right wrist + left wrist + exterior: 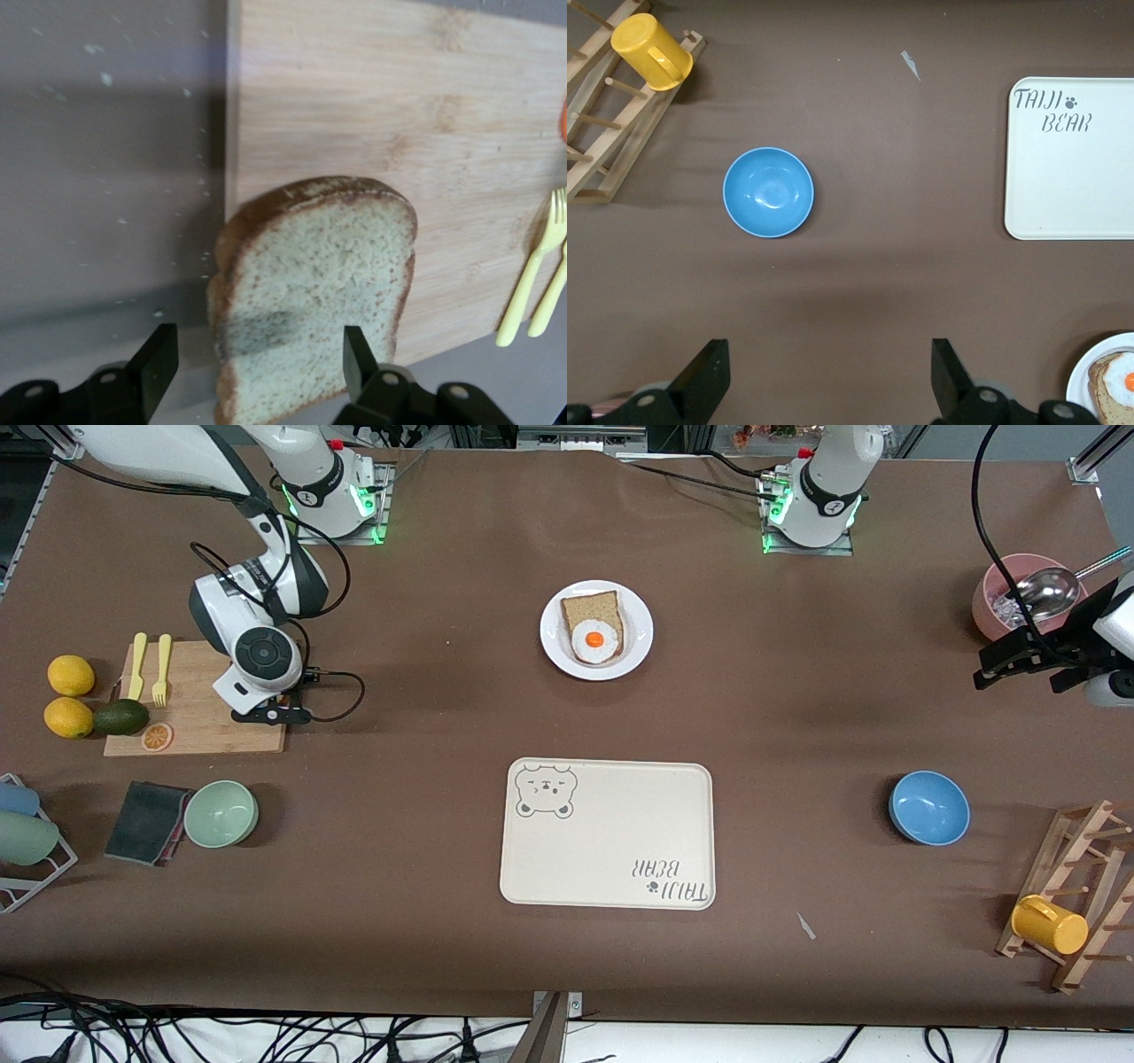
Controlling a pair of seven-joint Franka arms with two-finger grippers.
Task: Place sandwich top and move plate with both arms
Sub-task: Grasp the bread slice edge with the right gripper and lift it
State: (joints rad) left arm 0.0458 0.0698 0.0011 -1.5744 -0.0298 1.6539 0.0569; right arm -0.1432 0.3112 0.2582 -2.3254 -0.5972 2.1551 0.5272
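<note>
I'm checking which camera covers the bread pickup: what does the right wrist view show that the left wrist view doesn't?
Only the right wrist view shows the sandwich top, a plain slice lying on the wooden cutting board at its edge, with the right claw open, its fingers either side of the slice, and two yellow utensils beside it.

Only the left wrist view shows the blue bowl, the yellow cup on its wooden rack, the bear tray, part of the plate with the egg slice, and the open left claw.

Both show the brown table.

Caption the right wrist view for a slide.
Right gripper open astride a bread slice on the cutting board.
</note>
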